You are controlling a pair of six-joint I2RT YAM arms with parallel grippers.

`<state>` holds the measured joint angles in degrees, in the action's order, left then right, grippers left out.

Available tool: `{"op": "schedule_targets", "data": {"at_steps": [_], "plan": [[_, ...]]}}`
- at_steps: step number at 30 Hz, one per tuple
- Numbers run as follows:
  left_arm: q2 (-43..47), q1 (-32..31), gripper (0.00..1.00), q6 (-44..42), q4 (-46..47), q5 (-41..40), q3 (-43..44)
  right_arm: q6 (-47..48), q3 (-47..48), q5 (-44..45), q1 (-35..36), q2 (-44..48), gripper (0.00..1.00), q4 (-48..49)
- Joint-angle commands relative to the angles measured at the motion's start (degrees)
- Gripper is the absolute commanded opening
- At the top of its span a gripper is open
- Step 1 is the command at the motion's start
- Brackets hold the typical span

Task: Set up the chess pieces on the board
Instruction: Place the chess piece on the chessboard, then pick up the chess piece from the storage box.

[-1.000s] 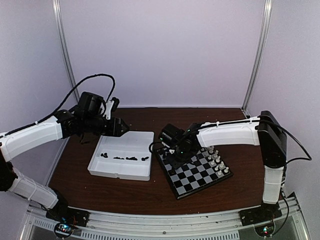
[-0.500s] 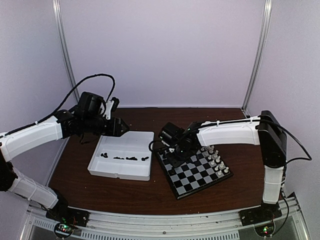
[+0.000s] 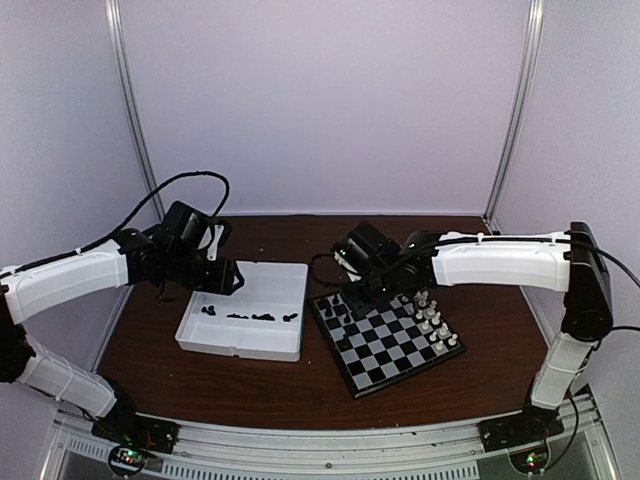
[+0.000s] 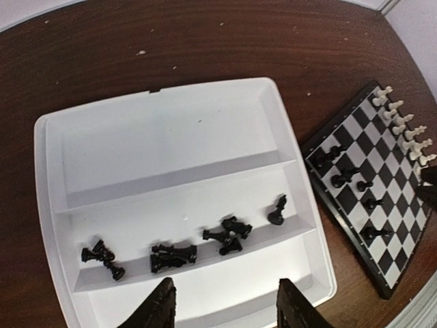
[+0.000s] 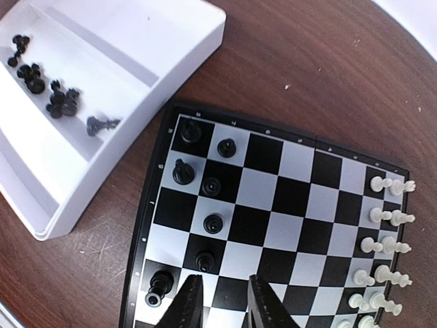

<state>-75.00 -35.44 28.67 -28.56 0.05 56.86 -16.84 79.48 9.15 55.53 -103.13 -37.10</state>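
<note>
the tiny black plastic chess pieces [image 5: 214,222] sit in two places: several stand on the two rows of the small black-and-grey checkered board [image 5: 293,198] nearest the white partitioned plastic tray [image 4: 164,116], and the rest lie tumbled in the tray's middle trough. the tiny white pieces [image 5: 386,219] already line the board's opposite edge, so the black rows are being filled on the tray side, likely to keep each carry short. the right gripper [image 5: 220,301] hangs above the board's near rows with its fingers only slightly parted and nothing between them, which looks like a release just made. the left gripper [image 4: 222,301] hovers over the tray's near edge, fingers apart and empty, seemingly lined up to pick from the loose cluster. compared with a second ago, the right arm has lifted off the board and drawn back, its elbow swung out to the right, while the left arm has dipped lower toward the tray. the tray's pieces look unmoved.
</note>
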Motion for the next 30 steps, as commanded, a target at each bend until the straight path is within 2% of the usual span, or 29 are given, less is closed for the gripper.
{"op": "schedule_targets", "data": {"at_steps": [1,4,8,14,19,30], "plan": [[-1.16,0.75,0.49,2.95,-5.90,-9.00,0.45,0.45,-2.42,3.47,-0.23,5.39,0.26,5.61],[-4.54,3.77,0.43,5.95,-9.13,-9.76,1.82,0.40,-4.17,3.67,-0.24,7.88,0.26,7.78],[-9.13,7.97,0.39,9.36,-8.07,-5.41,1.33,0.32,-6.86,4.01,-0.24,10.71,0.26,10.14],[-15.07,8.69,0.37,12.86,-5.74,-6.50,2.45,-0.04,-9.78,3.59,-0.25,13.17,0.24,12.71],[-19.10,9.23,0.32,14.63,-4.77,-8.32,3.97,0.90,-11.28,2.96,-0.24,14.76,0.24,13.26],[-24.72,9.33,0.31,20.03,-5.54,-13.49,5.97,1.68,-13.92,2.86,-0.25,17.41,0.23,14.54]]}}
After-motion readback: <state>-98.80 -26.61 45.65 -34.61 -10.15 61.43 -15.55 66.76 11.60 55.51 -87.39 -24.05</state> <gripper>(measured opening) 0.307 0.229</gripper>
